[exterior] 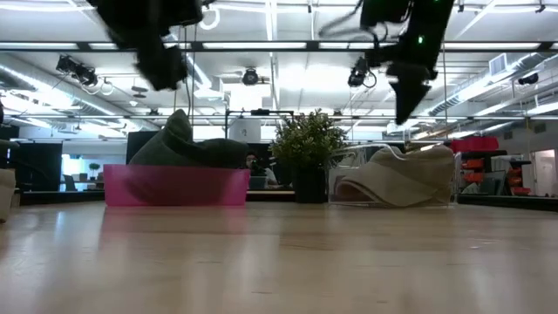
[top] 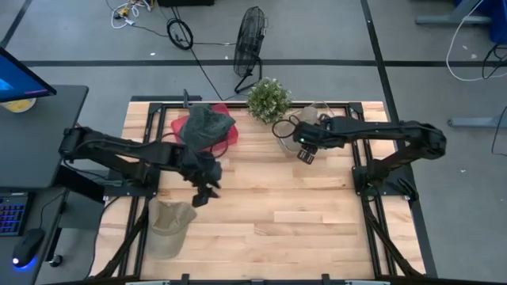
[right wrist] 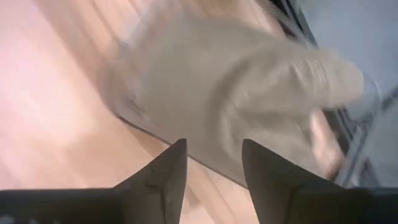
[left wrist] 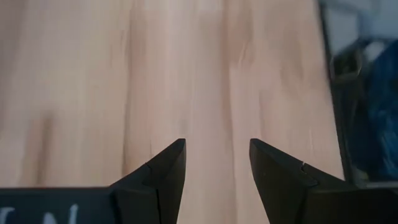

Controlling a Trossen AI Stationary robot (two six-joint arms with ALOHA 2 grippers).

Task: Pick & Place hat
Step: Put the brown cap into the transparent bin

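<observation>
A beige hat [top: 169, 225] lies flat on the table near its near-left corner. A dark green hat [top: 207, 125] sits in a pink bin [exterior: 174, 186] at the far edge. Another beige hat [right wrist: 249, 93] rests in a clear container [exterior: 436, 179] right of a potted plant [top: 269, 99]. My left gripper [top: 207, 192] hangs open above bare wood between the pink bin and the near beige hat, with only tabletop between its fingers [left wrist: 163, 168]. My right gripper [top: 307, 156] is open too, hovering just in front of the clear container.
The potted plant [exterior: 305, 153] stands between the pink bin and the clear container at the far edge. A black frame runs along the table's sides [top: 360, 170]. Bare wood [top: 277, 214] fills the table's middle and near right. A fan and cables lie on the floor beyond.
</observation>
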